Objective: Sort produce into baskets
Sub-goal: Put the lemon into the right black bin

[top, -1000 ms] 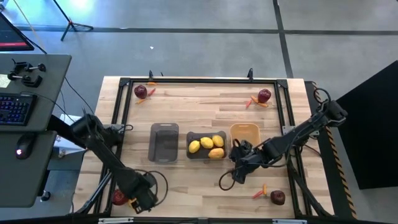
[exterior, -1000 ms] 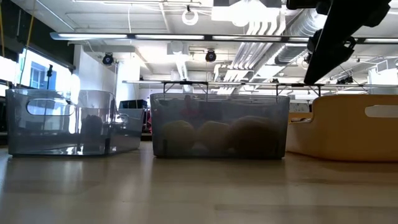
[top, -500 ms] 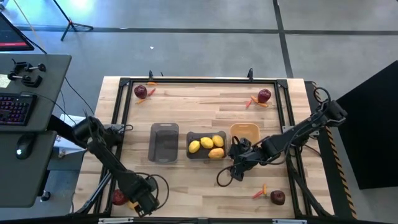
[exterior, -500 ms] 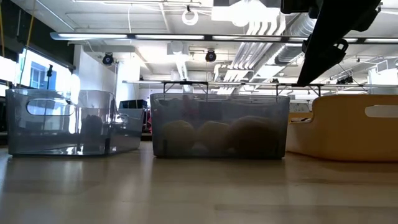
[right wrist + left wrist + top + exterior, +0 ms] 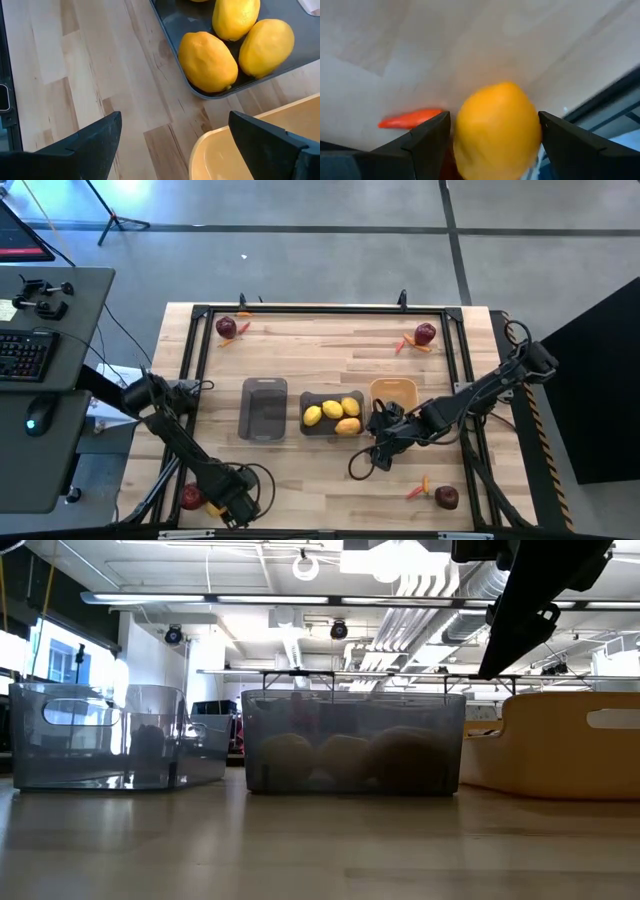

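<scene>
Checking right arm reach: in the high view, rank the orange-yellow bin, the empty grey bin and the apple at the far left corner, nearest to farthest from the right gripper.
From the right gripper:
1. Orange-yellow bin, right of the row, next to the gripper.
2. Empty grey bin, left end of the row.
3. Apple, far left corner.

High: straight down, whole table (image 5: 330,380).
Low: tabletop level, facing bins.
Wrists: close, looking down.
Shared: middle grey bin (image 5: 332,415) of lemons (image 5: 207,61).
</scene>
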### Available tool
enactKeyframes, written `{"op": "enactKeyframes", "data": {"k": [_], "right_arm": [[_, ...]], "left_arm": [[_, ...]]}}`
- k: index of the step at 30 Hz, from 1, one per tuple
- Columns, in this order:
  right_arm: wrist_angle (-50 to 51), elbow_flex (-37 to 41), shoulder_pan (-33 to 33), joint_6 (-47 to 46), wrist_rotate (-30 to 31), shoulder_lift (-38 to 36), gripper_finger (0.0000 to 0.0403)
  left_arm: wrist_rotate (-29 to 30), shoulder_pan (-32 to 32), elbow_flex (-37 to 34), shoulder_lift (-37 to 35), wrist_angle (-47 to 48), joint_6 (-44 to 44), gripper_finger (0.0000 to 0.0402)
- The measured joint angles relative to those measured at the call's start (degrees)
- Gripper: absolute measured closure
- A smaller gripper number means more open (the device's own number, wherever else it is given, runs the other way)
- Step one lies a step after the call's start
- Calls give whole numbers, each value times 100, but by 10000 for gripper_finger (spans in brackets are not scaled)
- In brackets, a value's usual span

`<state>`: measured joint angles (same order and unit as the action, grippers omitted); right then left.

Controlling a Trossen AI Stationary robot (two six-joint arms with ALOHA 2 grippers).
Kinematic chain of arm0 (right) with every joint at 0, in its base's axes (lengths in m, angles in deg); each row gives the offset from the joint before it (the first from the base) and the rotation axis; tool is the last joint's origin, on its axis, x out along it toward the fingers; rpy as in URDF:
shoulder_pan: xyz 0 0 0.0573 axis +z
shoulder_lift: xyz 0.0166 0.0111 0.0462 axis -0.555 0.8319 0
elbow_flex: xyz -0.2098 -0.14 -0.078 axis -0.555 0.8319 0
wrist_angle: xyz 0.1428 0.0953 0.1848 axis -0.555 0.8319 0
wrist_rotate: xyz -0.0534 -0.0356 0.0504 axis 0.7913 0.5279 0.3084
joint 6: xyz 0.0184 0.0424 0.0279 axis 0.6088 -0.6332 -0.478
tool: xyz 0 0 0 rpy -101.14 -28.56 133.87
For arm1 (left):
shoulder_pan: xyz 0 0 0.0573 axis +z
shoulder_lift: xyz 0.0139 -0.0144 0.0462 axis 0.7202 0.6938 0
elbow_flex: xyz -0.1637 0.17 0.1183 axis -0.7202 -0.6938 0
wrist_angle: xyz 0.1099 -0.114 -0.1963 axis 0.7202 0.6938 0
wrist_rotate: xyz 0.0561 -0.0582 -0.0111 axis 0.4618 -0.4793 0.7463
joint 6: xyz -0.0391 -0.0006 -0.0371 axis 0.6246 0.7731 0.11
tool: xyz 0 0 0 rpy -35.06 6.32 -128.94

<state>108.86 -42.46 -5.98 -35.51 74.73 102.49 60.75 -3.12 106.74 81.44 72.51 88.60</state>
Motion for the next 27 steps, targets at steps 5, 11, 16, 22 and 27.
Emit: {"op": "enactKeyframes", "data": {"k": [5,11,16,22,27], "right_arm": [[27,0,1,-2,1,0,45],[55,0,0,41,-283,-25,45],[191,-1,4,-33,-721,-389,45],[418,0,5,-400,-118,-1255,45],[411,-2,2,-518,857,-1791,45]], "left_arm": [[15,-1,-73,-4,4,-20,119],[23,96,-81,-158,18,-399,178],[963,278,-75,-1014,112,-698,231],[2745,1029,-67,-2399,301,-1206,218],[3740,2318,-62,-2830,-107,-2496,204]]}}
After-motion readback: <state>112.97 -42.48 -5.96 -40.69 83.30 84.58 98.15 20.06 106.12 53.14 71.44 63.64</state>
